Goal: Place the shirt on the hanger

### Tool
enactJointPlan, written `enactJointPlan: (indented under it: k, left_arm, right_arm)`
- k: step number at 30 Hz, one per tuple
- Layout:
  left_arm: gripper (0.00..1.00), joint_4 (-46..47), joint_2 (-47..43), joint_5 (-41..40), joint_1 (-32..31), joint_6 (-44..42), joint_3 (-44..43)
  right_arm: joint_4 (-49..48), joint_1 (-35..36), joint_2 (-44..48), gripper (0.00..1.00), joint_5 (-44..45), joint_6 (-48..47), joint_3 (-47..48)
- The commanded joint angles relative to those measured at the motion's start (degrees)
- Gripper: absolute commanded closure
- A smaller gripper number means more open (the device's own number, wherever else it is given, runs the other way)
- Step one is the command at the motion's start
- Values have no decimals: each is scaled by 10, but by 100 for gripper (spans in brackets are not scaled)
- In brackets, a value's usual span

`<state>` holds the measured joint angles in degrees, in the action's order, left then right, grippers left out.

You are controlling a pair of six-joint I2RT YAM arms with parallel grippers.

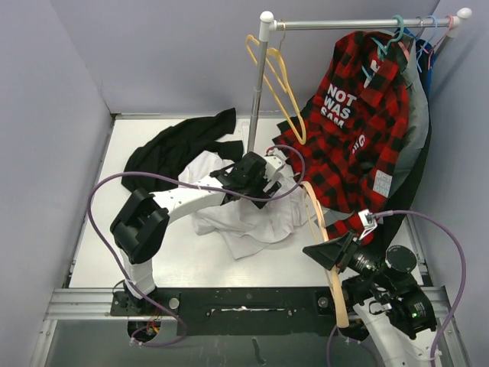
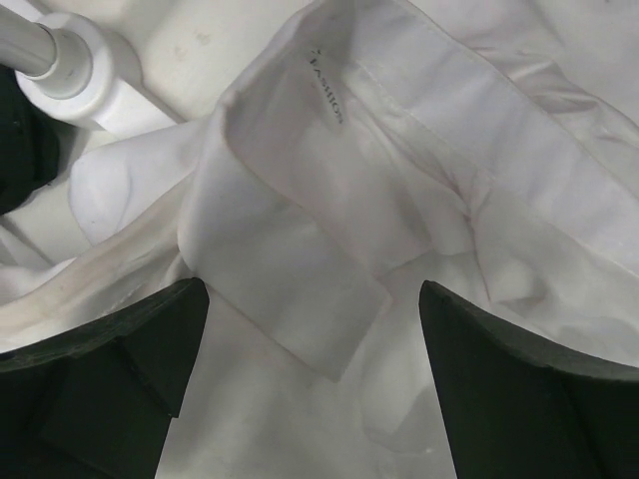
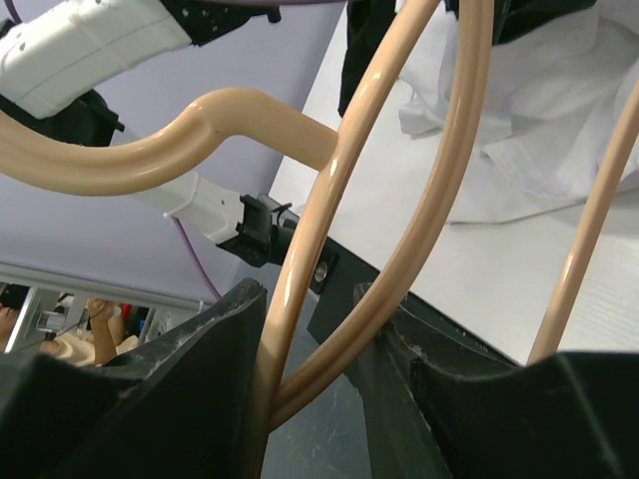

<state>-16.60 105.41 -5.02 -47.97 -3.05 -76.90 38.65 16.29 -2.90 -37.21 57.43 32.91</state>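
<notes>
**Soft shirt, firm collar: where to take hold**

Pale lilac walls close around a white table (image 1: 179,264), and the rack pole (image 1: 258,92) stands at its far side. The shirt (image 1: 248,218) lies crumpled at the foot of the pole, on its near side. I judge it light, limp and thin; it will probably sag and fold if it is lifted by one loose layer. The collar (image 2: 290,269) is the firmest part and looks like the best place to grip. The left gripper (image 2: 312,319) hovers just above this collar with its jaws wide, holding nothing. To the right of the pole and nearer to the arms, the right gripper (image 3: 310,349) is closed around the hanger (image 3: 324,200). Its smooth, rigid rods could slip or turn between the pads. Inside the collar, a small label (image 2: 324,88) seems to read "FASHION". On the plaid shirt (image 1: 359,145), which hangs to the right of the pole, white print says "NOT" and "WAS"; the third line is partly hidden. Its small white tag is unreadable.
</notes>
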Motion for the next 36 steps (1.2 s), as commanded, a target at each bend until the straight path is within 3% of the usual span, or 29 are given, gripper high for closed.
enactJointPlan:
  k: [1, 7, 10, 14, 20, 25, 32, 36]
  left_arm:
    - [17, 32, 19, -61, -2, 13, -41]
    - [51, 9, 20, -56, 4, 2, -40]
    - [75, 0, -1, -18, 20, 1, -25]
    - [100, -12, -24, 25, 48, 3, -9]
    - [100, -38, -47, 113, 104, -9, -6]
    - [100, -50, -67, 208, 150, -33, 2]
    - [100, -76, -68, 316, 175, -34, 7]
    - [100, -84, -61, 344, 177, -32, 5]
  right_arm:
    - [35, 67, 21, 100, 122, -16, 33]
    - [-6, 119, 21, 100, 145, -6, 14]
    - [-59, 134, 20, 100, 140, 27, -26]
    - [-86, 135, 9, 100, 141, 27, -44]
    - [-138, 135, -3, 100, 134, 45, -78]
    - [-241, 134, -38, 100, 98, 80, -116]
    - [-488, 135, -179, 100, 12, 163, -161]
    - [-581, 135, -249, 100, -21, 177, -161]
